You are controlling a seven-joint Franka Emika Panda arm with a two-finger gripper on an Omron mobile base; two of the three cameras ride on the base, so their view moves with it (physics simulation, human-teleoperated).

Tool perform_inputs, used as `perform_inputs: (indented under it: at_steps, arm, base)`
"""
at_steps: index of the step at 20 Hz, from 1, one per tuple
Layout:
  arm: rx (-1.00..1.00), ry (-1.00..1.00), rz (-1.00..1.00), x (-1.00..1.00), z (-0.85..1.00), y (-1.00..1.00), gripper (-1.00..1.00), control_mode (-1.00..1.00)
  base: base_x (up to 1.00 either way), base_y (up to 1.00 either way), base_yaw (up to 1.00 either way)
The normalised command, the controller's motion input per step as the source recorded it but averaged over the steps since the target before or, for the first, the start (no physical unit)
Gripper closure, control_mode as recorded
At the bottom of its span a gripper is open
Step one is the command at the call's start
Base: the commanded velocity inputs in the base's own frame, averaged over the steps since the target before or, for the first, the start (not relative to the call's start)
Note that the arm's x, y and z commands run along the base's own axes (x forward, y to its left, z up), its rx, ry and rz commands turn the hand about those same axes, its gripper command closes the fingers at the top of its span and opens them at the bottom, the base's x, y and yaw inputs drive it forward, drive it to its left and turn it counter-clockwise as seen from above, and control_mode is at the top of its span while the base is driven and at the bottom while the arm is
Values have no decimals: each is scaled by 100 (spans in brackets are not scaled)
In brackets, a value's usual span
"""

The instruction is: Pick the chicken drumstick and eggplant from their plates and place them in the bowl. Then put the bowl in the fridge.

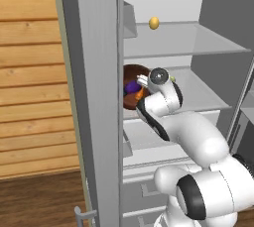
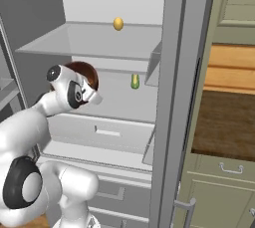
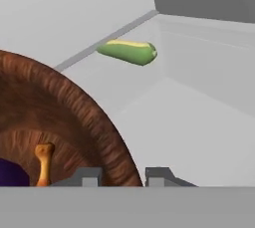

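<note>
Gripping the thick rim of the bowl [image 3: 94,117] with the claw [image 3: 122,176], jaws narrow on either side of the wall. Held tilted over the middle fridge shelf [image 1: 208,97], bowl near the left front, holding the eggplant [image 1: 132,87] and chicken drumstick [image 3: 44,165].

Risks: tipping or dragging the bowl when letting go; catching the rim while backing out.

Room: open shelf to the right and back; green vegetable [image 3: 128,52] near the rear wall; yellow egg-like ball [image 1: 154,23] on the shelf above.

Even, bright rendered light, no glare. Soft shading inside the fridge [image 1: 163,3] (pale walls). Edges slightly soft, no distortion.
</note>
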Motion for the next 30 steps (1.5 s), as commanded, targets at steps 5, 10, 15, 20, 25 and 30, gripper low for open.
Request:
perform_inputs:
  at_steps: [5, 10, 15, 20, 25, 30]
  arm:
    - [-9, -6, 2, 26, -2, 0, 100, -100]
    - [-3, -1, 4, 16, 0, 0, 100, -100]
    - [0, 0, 6, 15, 0, 0, -100, -100]
    - [0, -8, 8, 0, 3, 0, -100, -100]
    - [0, -15, 10, -15, 16, 0, -100, -100]
    - [1, -7, 16, -77, 51, 0, -100, -100]
  base:
    - [0, 0, 0]
    - [0, 0, 0]
    - [0, 0, 0]
    - [0, 0, 0]
    - [0, 0, 0]
    - [0, 0, 0]
